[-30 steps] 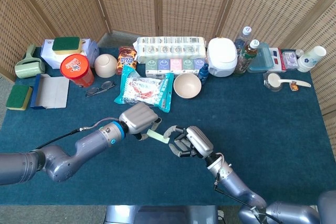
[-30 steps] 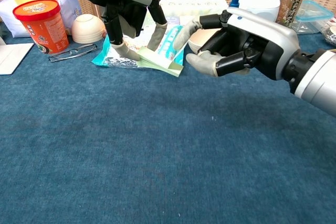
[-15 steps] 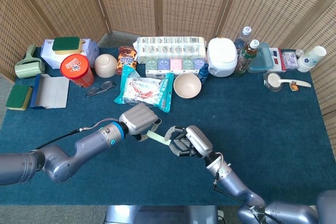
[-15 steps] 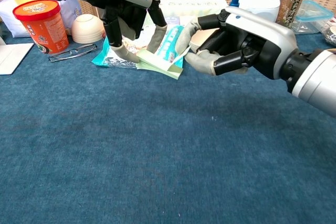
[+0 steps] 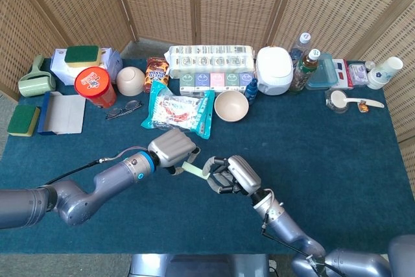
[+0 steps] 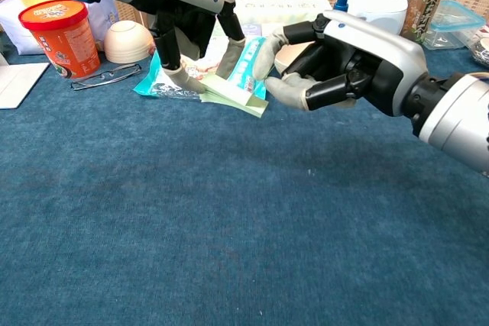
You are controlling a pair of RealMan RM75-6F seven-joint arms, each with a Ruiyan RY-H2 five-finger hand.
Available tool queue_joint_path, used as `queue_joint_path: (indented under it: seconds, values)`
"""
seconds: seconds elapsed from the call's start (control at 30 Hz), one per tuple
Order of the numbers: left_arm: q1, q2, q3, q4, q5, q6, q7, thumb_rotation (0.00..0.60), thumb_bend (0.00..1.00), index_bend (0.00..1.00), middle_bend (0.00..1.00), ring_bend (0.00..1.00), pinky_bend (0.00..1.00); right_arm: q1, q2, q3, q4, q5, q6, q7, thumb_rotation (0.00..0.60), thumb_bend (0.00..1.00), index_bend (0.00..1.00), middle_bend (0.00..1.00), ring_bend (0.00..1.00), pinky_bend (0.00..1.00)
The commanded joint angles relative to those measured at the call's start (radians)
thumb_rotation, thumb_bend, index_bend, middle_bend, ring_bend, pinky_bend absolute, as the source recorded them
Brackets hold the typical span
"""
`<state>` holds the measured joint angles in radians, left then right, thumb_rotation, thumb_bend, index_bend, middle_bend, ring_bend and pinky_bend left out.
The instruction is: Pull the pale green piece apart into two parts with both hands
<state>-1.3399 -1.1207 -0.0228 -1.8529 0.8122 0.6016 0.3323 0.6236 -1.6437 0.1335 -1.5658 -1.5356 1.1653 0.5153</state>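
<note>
The pale green piece (image 5: 192, 168) is a flat strip held a little above the blue tablecloth. My left hand (image 5: 172, 148) pinches its left end from above; the chest view shows the fingers (image 6: 228, 55) clamped on the piece (image 6: 233, 95). My right hand (image 5: 231, 174) is close at the strip's right end, its fingertips nearly together. In the chest view the right hand (image 6: 344, 59) has one finger above the end and the thumb beside it. I cannot tell whether the thumb touches the piece.
Just behind the hands lies a snack bag (image 5: 178, 111), with a beige bowl (image 5: 231, 105) to its right. Glasses (image 5: 123, 108) and a red cup (image 5: 94, 87) sit at the back left. Boxes, bottles and a rice cooker (image 5: 273, 69) line the far edge.
My right hand has moved left, closing in on the free end of the green piece. The left hand and the piece have barely moved.
</note>
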Motion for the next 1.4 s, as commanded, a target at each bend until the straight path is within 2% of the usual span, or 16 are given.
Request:
queue_joint_path:
  seconds: [0.03,0.77,1.4]
  values:
    - [0.0,-0.001,0.0,0.0,0.0,0.001,-0.002,0.6,0.43,0.76,1.0,1.0,1.0,0.0,-0.005,0.002,0.003,0.001,0.003,-0.004,0.6,0.46,0.55,0.98,1.0,1.0]
    - [0.003,-0.004,0.008,0.012,0.006,-0.005,-0.009,0.6,0.43,0.76,1.0,1.0,1.0,-0.007,-0.015,0.007,0.021,0.009,0.016,-0.005,0.6,0.47,0.7,0.99,1.0,1.0]
    - [0.032,0.003,0.036,0.025,0.004,-0.002,-0.022,0.6,0.43,0.76,1.0,1.0,1.0,-0.024,0.01,0.007,0.032,0.014,0.031,0.001,0.6,0.49,0.72,1.0,1.0,1.0]
